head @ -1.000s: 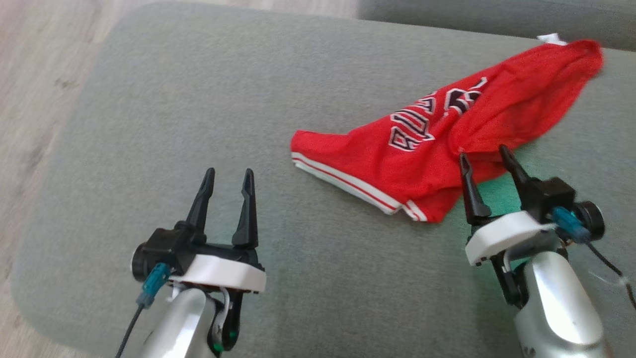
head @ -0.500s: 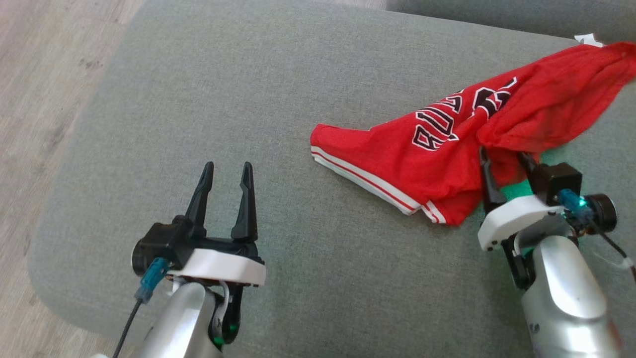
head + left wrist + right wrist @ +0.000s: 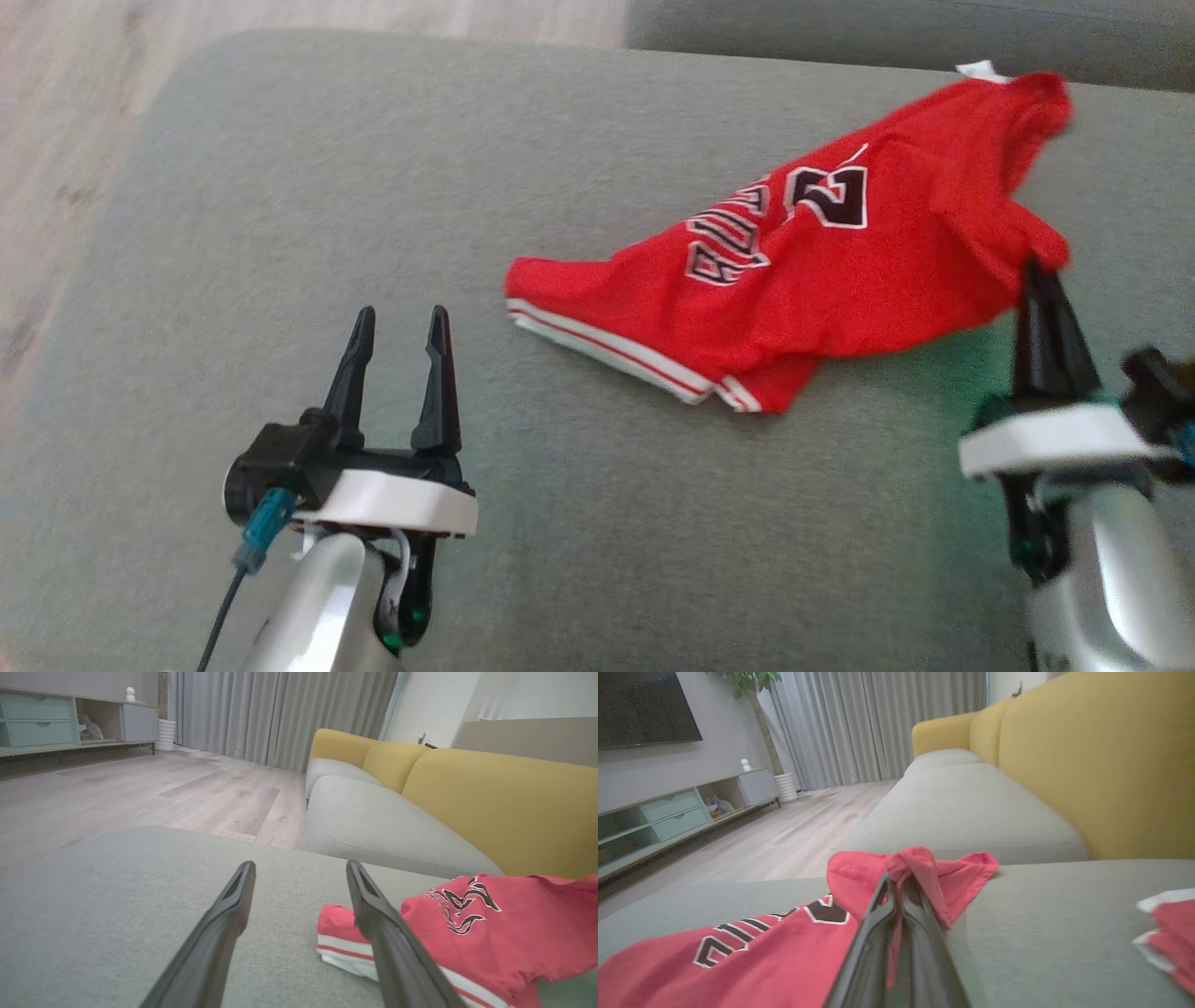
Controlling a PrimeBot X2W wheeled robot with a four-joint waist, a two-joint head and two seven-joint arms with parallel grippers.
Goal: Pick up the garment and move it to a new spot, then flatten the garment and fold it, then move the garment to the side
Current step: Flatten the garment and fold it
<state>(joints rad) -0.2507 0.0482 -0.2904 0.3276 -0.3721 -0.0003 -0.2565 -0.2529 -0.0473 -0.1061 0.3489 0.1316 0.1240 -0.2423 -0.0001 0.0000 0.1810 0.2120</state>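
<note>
- Red garment (image 3: pixel 803 271), a sports jersey with black-and-white lettering and white striped trim, lies crumpled on the right half of a grey cushion (image 3: pixel 373 168). Its far end lies near the cushion's back edge.
- The right gripper (image 3: pixel 1036 275) sits at the garment's right edge, its two dark fingers pressed together on a pinched fold of the red cloth. The right wrist view shows the fabric bunched at the tips.
- The left gripper (image 3: pixel 397 322) hovers over bare cushion, well apart from the garment, fingers spread and holding nothing.
- Step in hand, as I judge it: flattening, pulling the garment's edge to spread it out. The grasp looks freshly made, and most of the cloth lies on the cushion.
- The next move calls for a short pull to spread the cloth on the cushion, then a release, since a thin one-edge pinch may slip or drag.
- A second ago the right fingers stood apart on either side of a raised ridge of cloth; now they are closed on it. The left gripper is unchanged. The head camera has shifted.
</note>
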